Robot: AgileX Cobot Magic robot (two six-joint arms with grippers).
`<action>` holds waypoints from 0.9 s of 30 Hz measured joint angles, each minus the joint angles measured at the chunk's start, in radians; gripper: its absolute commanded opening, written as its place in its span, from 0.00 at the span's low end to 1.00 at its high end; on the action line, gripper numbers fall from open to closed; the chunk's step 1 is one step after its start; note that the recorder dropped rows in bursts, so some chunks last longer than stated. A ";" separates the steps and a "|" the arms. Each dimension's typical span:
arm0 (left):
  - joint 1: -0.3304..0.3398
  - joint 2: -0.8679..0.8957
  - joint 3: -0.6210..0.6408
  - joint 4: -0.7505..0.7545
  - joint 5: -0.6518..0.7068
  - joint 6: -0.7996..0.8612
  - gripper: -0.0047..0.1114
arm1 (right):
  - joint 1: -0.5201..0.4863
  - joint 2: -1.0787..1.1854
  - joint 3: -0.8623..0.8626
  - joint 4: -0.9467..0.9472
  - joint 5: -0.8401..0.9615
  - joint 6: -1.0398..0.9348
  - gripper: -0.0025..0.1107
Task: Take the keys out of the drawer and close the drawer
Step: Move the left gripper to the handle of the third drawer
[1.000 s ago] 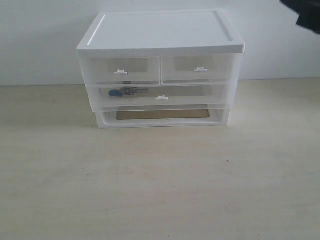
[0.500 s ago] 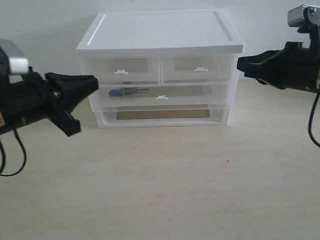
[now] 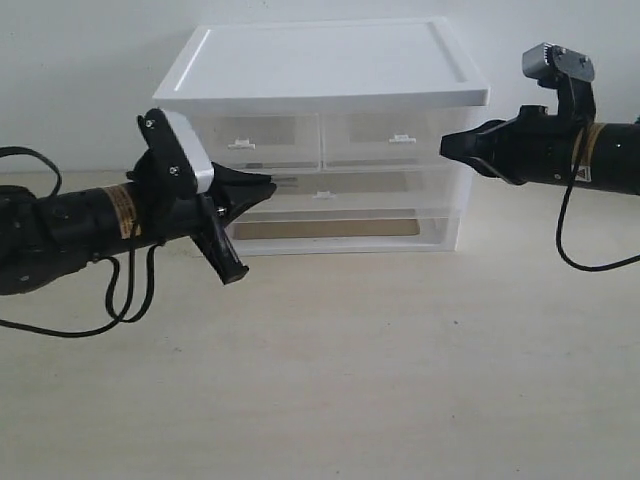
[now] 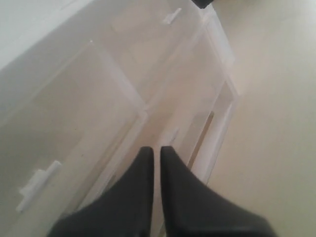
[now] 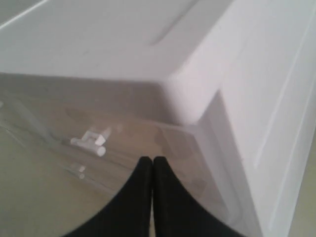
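The wide translucent drawer (image 3: pixel 400 186) sits shut in the white cabinet, below the two half-width drawers; its white tab handle (image 3: pixel 322 194) is at the centre. My left gripper (image 3: pixel 268 185) is shut, its tips in front of the left part of that drawer. The keys are partly hidden behind it. In the left wrist view the left gripper (image 4: pixel 156 149) points at the drawer (image 4: pixel 192 89), just short of the tab handle (image 4: pixel 171 134). My right gripper (image 3: pixel 446 145) is shut and hangs by the cabinet's upper right corner, holding nothing. The right wrist view shows the right gripper (image 5: pixel 152 159) against that corner.
The cabinet (image 3: pixel 320 60) stands at the back of a pale wooden table (image 3: pixel 340 380), against a white wall. Its bottom slot (image 3: pixel 330 230) is white-framed. The upper right drawer's tab (image 5: pixel 89 140) shows near the right gripper. Cables (image 3: pixel 110 300) trail from the left arm.
Both arms have come in from the sides. The left gripper moved right, in front of the wide drawer, and now partly covers the keys. The right gripper moved left to the cabinet's corner.
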 measured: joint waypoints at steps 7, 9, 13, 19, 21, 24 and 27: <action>-0.057 0.091 -0.126 0.000 0.164 0.164 0.25 | 0.002 0.009 -0.013 -0.023 -0.004 0.005 0.02; -0.071 0.122 -0.151 0.000 0.189 0.262 0.36 | 0.002 0.009 -0.013 -0.023 -0.004 0.005 0.02; -0.085 0.178 -0.198 -0.002 0.191 0.392 0.40 | 0.002 0.009 -0.013 -0.023 -0.004 0.005 0.02; -0.135 0.229 -0.249 -0.135 0.187 0.629 0.39 | 0.002 0.009 -0.013 -0.023 -0.004 0.003 0.02; -0.145 0.229 -0.249 -0.200 0.182 0.728 0.39 | 0.002 0.009 -0.013 -0.023 -0.004 0.003 0.02; -0.158 0.229 -0.249 -0.253 0.180 0.853 0.39 | 0.002 0.009 -0.013 -0.023 -0.004 0.003 0.02; -0.158 0.229 -0.249 -0.256 0.180 0.899 0.38 | 0.002 0.010 -0.013 -0.023 -0.006 0.003 0.02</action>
